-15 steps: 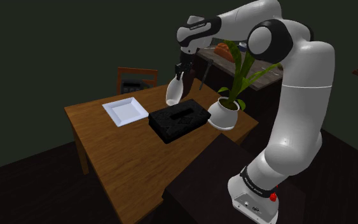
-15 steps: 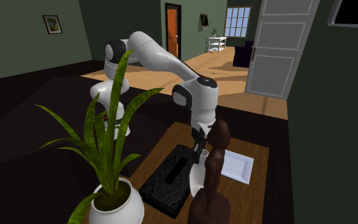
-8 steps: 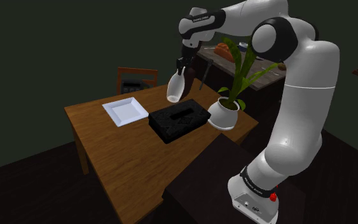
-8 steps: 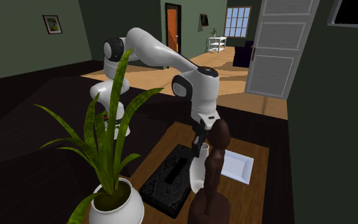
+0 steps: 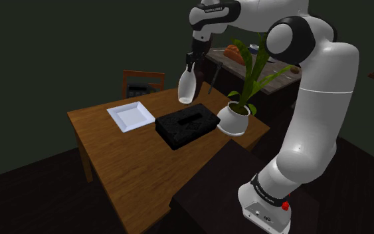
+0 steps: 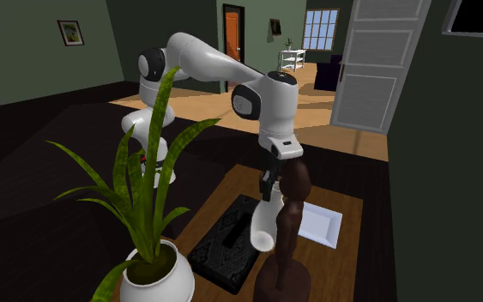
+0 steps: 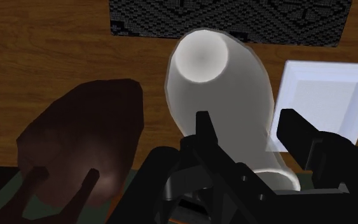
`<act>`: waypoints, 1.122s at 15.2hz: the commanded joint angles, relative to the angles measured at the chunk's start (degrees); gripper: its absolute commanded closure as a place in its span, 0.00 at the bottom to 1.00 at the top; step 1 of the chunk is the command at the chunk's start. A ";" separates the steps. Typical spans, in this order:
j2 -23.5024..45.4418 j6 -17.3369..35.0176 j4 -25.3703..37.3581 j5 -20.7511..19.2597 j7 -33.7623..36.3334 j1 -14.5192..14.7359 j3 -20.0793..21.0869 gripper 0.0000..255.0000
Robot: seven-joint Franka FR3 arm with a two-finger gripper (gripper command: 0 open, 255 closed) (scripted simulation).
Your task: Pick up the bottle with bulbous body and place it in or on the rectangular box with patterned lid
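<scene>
The jaws, clenched on the neck of the white bottle, have raised it higher. It now hangs by the far edge of the black patterned box, ready to carry over.

Wooden table — box, tray, potted plant

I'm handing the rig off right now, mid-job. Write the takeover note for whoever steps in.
The end effector is shut on the neck of the white bottle.
The bottle hangs in the air above the wooden table, beside the black patterned box and not yet over it.
Done: grasp and lift.
Left: carry it over the box, lower, release.
</scene>
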 commanded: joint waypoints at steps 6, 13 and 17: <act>-0.71 -5.10 4.42 -0.20 0.14 -0.14 -0.13 1.00; -12.51 -5.96 -6.33 -2.29 1.43 1.52 -0.40 1.00; -21.16 -7.33 -13.43 -3.96 2.75 2.46 -0.21 1.00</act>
